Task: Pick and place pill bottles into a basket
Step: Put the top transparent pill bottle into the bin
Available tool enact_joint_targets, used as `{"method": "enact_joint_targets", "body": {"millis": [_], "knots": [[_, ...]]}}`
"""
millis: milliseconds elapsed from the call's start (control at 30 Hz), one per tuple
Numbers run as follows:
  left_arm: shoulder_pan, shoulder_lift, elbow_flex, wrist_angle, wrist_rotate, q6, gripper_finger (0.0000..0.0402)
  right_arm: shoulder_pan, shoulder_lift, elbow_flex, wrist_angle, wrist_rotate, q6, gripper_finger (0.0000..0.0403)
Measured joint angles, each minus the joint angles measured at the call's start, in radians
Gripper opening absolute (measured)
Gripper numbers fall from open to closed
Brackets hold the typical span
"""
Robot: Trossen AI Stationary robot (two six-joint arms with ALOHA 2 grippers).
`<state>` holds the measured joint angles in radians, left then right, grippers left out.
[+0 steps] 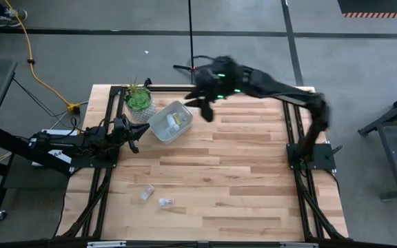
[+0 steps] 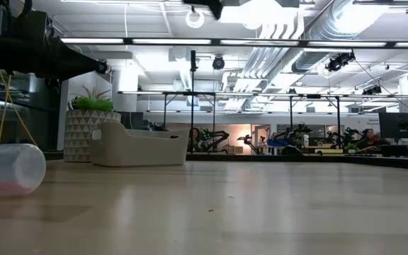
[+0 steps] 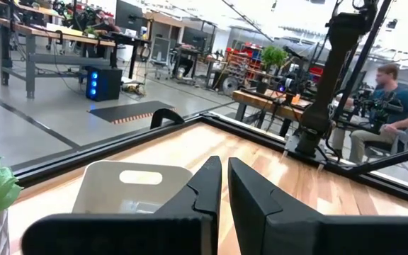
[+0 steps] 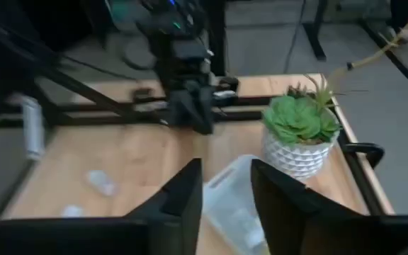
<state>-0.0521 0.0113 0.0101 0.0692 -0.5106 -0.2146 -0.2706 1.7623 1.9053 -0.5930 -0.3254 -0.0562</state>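
Note:
The pale basket (image 1: pixel 169 122) stands at the table's far left, next to the plant; bottles (image 1: pixel 178 120) lie inside it. Two more pill bottles (image 1: pixel 147 192) (image 1: pixel 165 202) lie on their sides near the table's near left; one clear bottle shows close in the low view (image 2: pixel 9 168). My right gripper (image 1: pixel 205 110) hangs open and empty above the table, just right of the basket; its wrist view shows the basket (image 4: pixel 231 202) between its fingers. My left gripper (image 1: pixel 134 139) is slightly open and empty, low beside the basket's left side, facing the basket (image 3: pixel 129 185).
A green plant in a pale patterned pot (image 1: pixel 140 102) stands right beside the basket's far-left corner. A black frame (image 1: pixel 109 124) runs along the table's edges. Bare wood (image 1: pixel 247 172) fills the middle and right. A person (image 3: pixel 392 99) sits beyond the table.

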Motion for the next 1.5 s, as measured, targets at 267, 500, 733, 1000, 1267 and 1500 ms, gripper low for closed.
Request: {"method": "enact_joint_targets", "body": {"millis": [267,500,733,1000,1267,1500], "knots": [[0.0,0.0,0.0,0.0,0.002,-0.004,0.0065,0.063,-0.58,-0.707,0.325,0.177,0.182,0.0037],[0.0,0.0,0.0,0.0,0.003,0.0,0.0065,0.205,-1.104,-1.151,0.531,0.44,0.277,0.0003],[0.0,0.0,0.0,0.0,-0.002,0.0,0.0065,0.324,-1.443,-1.415,0.564,0.518,0.232,0.0003],[0.0,0.0,0.0,0.0,-0.039,0.0,0.0065,0.343,-1.668,-1.664,0.676,0.52,0.205,0.0001],[0.0,0.0,0.0,0.001,-0.071,0.0,0.0065,0.343,-1.759,-1.896,0.877,0.484,0.161,0.0001],[0.0,0.0,0.0,0.003,-0.163,-0.047,0.0065,0.343,-1.745,-1.896,0.833,0.572,0.192,0.0003]]}}
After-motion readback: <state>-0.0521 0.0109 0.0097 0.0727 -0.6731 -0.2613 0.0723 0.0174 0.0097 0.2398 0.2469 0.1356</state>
